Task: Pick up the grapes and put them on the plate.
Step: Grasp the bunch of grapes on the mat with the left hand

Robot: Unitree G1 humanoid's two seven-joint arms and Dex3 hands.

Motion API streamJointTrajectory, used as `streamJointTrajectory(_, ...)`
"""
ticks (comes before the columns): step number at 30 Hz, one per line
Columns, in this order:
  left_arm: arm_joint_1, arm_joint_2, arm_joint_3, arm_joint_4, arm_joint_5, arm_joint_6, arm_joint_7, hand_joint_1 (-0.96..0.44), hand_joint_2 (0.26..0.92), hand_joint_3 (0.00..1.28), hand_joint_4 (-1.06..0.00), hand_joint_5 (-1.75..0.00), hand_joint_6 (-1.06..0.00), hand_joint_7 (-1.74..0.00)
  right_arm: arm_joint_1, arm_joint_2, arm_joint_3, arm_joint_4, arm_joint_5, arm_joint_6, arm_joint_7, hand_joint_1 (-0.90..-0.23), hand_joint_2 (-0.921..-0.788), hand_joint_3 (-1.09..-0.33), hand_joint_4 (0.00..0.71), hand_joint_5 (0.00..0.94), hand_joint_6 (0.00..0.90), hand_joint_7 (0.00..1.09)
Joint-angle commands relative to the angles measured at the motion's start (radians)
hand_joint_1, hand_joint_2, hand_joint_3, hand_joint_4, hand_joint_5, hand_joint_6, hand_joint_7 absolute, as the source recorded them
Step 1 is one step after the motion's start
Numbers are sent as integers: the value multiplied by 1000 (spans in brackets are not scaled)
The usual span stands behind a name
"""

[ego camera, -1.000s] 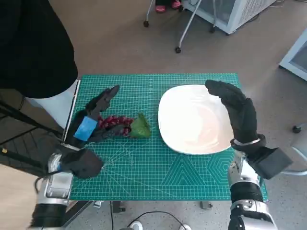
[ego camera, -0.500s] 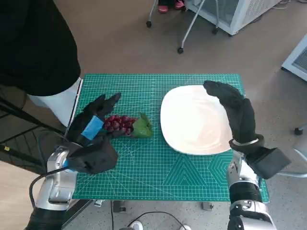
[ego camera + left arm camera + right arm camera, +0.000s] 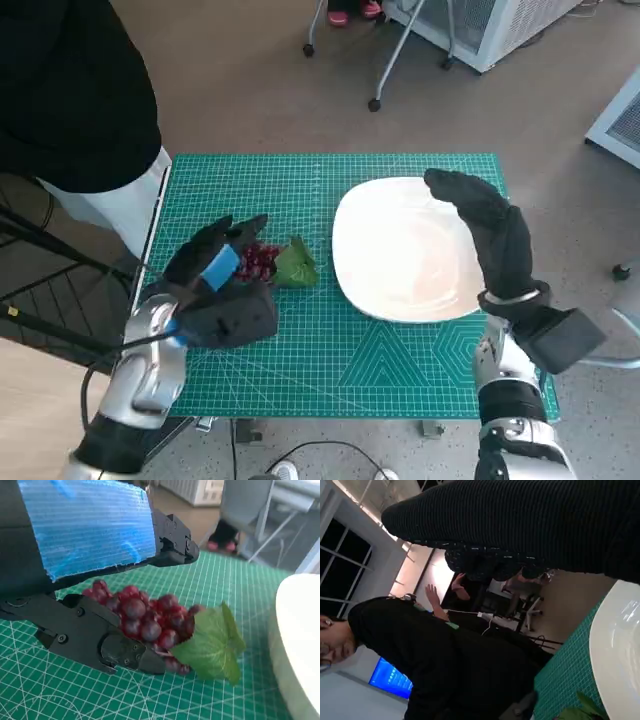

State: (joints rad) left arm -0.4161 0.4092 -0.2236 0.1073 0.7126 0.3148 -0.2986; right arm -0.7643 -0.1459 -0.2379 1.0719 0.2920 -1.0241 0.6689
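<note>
Grapes (image 3: pixel 258 261) lie on the mat just left of the plate (image 3: pixel 400 250), leaf toward it. Our left hand (image 3: pixel 222 290) brackets the cluster, fingers apart; grip looks unclosed. Light, lumpy, bruisable: we'd cup mid-bunch. Right hand (image 3: pixel 492 235) hangs spread over the plate.

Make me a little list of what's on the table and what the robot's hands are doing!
mat: green cutting mat covers the table
grapes: dark red bunch with a green leaf, lying on the mat left of the plate
plate: white, nothing on it
left hand: fingers around the grapes, bunch not lifted
right hand: open, over the plate's right side
person: in black, beside the table
</note>
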Motion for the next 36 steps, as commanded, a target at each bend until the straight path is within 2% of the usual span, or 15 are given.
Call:
streamJointTrajectory(1,-42,4,-29,57,6,9,-1,-333,800,2,-134,0,-298,-1,23,-1,-2,4,-2,11,0,-486,-921,-550,238,1,205,1)
streamJointTrajectory(18,-186,-17,-124,324,21,-17,93,-347,797,0,-130,0,-293,0,25,-2,3,1,-12,9,-10,-484,-921,-547,240,1,206,1)
streamJointTrajectory(36,-388,-84,-227,762,35,-104,234,-362,787,0,-129,0,-298,-2,23,-11,9,3,-23,9,-18,-492,-921,-542,242,1,208,2)
